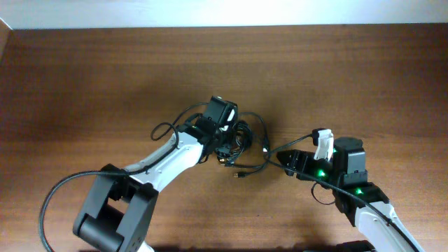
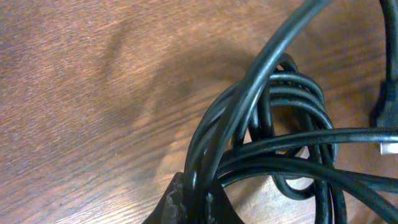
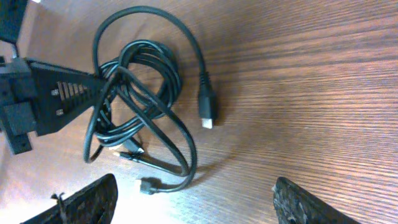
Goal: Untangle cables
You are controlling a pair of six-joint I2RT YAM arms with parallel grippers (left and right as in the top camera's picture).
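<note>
- We see a brown wood-grain counter filling the overhead view, with a pale strip along its far edge.
- The white-and-black left arm reaches from the lower left toward the middle of the counter. The left jaws are closed tight on several strands at the edge of the tangle. In the left wrist view its dark fingertips pinch those strands together at the bottom of the picture.
- The black right arm, dotted with green lights, comes in from the lower right and points toward the tangle. The right jaws stand wide apart and hold nothing. In the right wrist view we see the rough dark fingertips in the two bottom corners, with bare counter between them and the lowest loop of cord just above.
- The thin black cables lie in a knotted heap near the middle of the counter, between the two arms. Several loops overlap, and one large loop arcs out over the top of the heap.
- A black plug with a metal tip lies flat on the counter at the end of that large loop, just beside the heap.
- A smaller plug end lies at the bottom of the heap, near one of the right fingertips. We cannot tell its type.
</note>
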